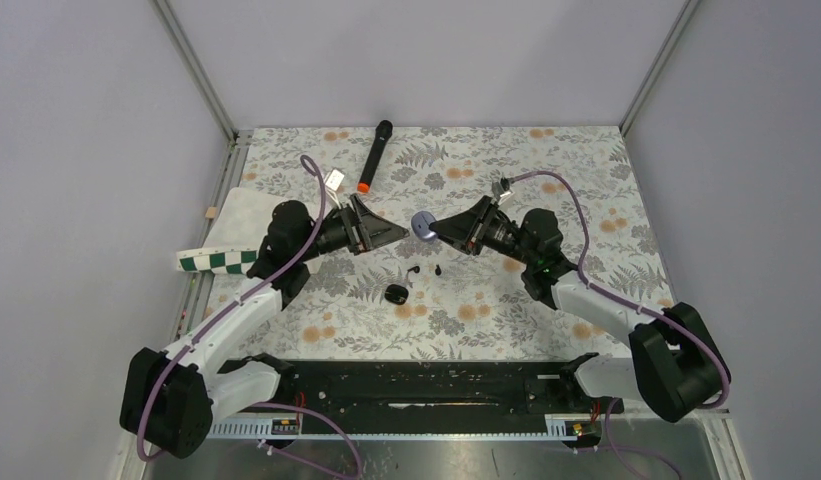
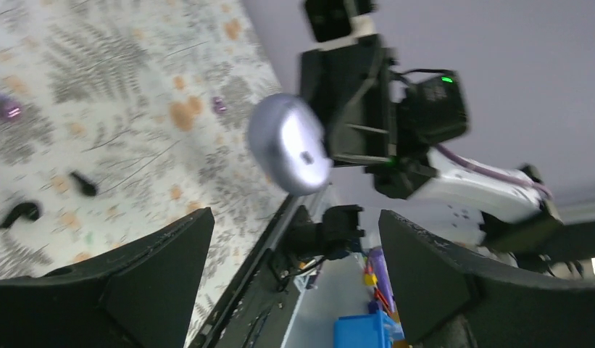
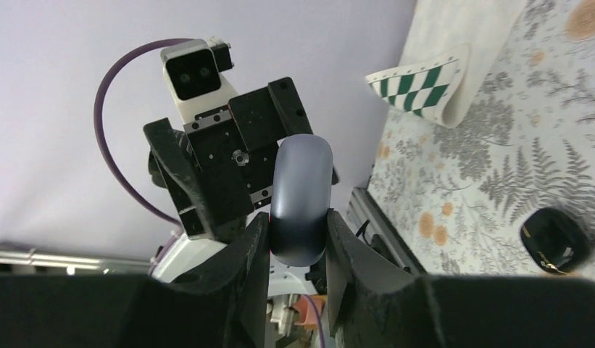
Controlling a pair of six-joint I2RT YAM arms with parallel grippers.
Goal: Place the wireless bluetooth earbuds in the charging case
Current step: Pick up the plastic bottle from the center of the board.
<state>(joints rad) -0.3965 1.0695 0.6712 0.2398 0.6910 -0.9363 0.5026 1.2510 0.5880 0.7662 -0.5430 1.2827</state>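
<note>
Left gripper (image 1: pixel 396 233): fingers wide apart, empty, held above the table (image 1: pixel 586 170). Right gripper (image 1: pixel 436 231): clamped on a grey pebble (image 1: pixel 423 225), facing the left one. Case (image 1: pixel 395 293): on the table, base-ward of both grippers, nearer the left. Earbuds (image 1: pixel 414 270): two, lying apart between case and grippers. The free left arm looks better placed.

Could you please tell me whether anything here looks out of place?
The right gripper is shut on a grey rounded pebble-shaped object held in mid-air, while two tiny black earbuds lie loose on the floral-patterned table.
</note>
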